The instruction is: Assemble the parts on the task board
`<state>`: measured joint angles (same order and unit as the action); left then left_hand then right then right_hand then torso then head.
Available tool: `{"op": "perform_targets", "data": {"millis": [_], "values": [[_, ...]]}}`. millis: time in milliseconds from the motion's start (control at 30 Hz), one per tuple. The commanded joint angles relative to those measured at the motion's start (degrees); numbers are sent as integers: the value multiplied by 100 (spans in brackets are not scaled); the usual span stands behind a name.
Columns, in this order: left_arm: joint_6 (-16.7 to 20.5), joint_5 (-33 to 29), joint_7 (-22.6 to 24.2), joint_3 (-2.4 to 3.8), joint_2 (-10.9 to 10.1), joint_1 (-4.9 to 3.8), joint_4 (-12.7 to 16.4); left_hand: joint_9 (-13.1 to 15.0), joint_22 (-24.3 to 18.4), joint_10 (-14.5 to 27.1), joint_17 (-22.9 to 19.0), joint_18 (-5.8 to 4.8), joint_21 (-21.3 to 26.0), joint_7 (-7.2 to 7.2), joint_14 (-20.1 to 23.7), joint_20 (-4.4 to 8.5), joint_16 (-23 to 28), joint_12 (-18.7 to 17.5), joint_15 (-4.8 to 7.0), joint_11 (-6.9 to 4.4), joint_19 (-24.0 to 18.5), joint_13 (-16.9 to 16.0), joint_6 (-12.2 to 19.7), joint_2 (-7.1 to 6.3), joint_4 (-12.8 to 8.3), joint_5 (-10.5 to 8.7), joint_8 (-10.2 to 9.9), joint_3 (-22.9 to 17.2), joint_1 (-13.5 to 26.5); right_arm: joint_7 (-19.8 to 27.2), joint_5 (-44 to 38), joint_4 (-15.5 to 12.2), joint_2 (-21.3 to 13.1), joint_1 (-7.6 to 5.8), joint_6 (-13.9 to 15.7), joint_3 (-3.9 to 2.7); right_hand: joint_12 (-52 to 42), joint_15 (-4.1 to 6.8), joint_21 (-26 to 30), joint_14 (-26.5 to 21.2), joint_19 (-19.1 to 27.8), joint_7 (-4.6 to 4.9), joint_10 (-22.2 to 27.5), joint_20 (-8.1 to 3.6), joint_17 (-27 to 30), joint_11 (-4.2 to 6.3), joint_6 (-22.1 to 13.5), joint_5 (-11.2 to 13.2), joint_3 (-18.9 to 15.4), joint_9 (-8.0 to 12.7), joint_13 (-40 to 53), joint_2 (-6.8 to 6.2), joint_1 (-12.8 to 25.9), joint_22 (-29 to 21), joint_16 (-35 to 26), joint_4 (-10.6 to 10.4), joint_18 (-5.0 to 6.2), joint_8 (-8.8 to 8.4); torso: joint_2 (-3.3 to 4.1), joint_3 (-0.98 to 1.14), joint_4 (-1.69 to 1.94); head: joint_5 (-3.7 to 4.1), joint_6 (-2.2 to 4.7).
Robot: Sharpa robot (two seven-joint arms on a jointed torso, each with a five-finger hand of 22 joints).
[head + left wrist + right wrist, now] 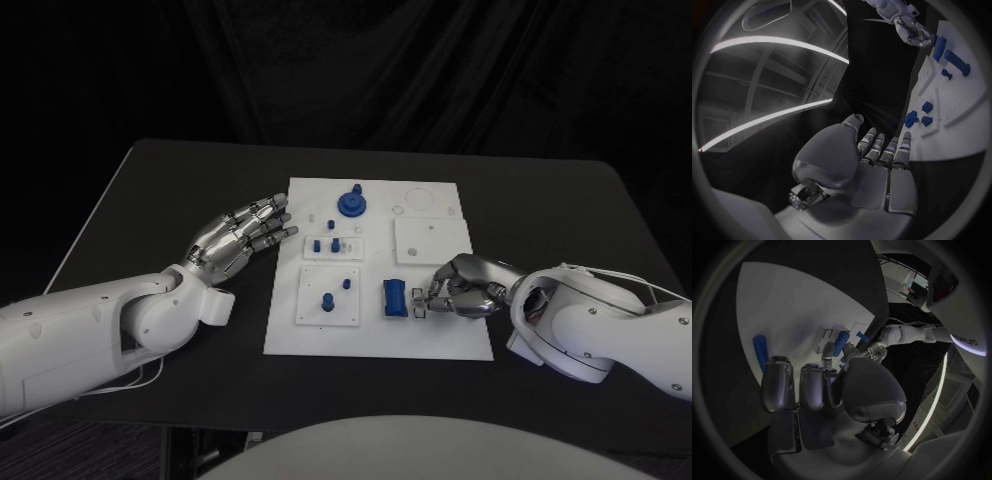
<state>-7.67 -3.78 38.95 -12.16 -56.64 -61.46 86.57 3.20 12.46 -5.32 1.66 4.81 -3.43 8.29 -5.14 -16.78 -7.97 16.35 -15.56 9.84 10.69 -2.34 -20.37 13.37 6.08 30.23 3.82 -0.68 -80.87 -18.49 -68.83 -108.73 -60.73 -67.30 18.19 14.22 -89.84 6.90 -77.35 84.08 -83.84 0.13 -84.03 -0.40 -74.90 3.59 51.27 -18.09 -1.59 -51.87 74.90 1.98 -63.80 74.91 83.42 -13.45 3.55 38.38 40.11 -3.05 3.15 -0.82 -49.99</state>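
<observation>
Fingers spread on the left hand (241, 236), curled on the right hand (459, 286), both at the white board (375, 335).

The left hand hovers palm-down, holding nothing, at the board's left edge. On the board, small pegs (330, 243) stand upright; a long blue block (392, 298) lies lengthwise front to back. The right hand hovers just beside it, fingertips (420, 301) drawn together; what they pinch I cannot tell.

Left arm: reaches in from the left side.
Left hand (240, 238): fingers (270, 222) apart, holding nothing.
Right hand (464, 287): fingers curled inward, grasp unclear.
</observation>
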Motion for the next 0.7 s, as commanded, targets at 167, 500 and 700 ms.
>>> {"op": "perform_targets", "data": {"millis": [167,500,700], "values": [[-34,-11,110,5,-13,9,37,-5,-6,7,6,-73,-26,-12,-7,-7,-19,-19,-10,37,14,0,2,-8,12,34,34,-35,36,-289,-428,-279,-426,-204,416,-1,-16,6,27,359,-244,14,-597,-25,-163,1,-57,-110,-90,58,1510,-49,2,1100,-31,-63,-49,-96,-3,-1,3,59,-1],[0,-12,123,5,-31,9,65,-3,-3,-1,8,-73,-28,-16,-13,-7,-28,-6,-11,43,20,-2,-10,-16,10,35,39,-41,40,-720,-989,-172,-745,-261,473,7,-16,-16,9,357,-249,45,-597,-3,-155,-26,-8,-560,-114,291,1510,-141,-232,1108,-33,-147,-55,-376,-4,-10,10,54,-1],[-6,-11,127,5,-21,9,63,-3,-3,-1,8,-73,-28,-16,-13,-7,-28,-6,-11,43,20,-2,-10,-16,10,35,39,-41,40,-944,-1258,-50,-780,-218,476,9,-16,-25,14,357,-248,57,-597,4,-154,-37,3,-690,-120,365,1510,-181,-296,1107,-33,-179,-54,-458,0,-1,-12,36,-1]]}}
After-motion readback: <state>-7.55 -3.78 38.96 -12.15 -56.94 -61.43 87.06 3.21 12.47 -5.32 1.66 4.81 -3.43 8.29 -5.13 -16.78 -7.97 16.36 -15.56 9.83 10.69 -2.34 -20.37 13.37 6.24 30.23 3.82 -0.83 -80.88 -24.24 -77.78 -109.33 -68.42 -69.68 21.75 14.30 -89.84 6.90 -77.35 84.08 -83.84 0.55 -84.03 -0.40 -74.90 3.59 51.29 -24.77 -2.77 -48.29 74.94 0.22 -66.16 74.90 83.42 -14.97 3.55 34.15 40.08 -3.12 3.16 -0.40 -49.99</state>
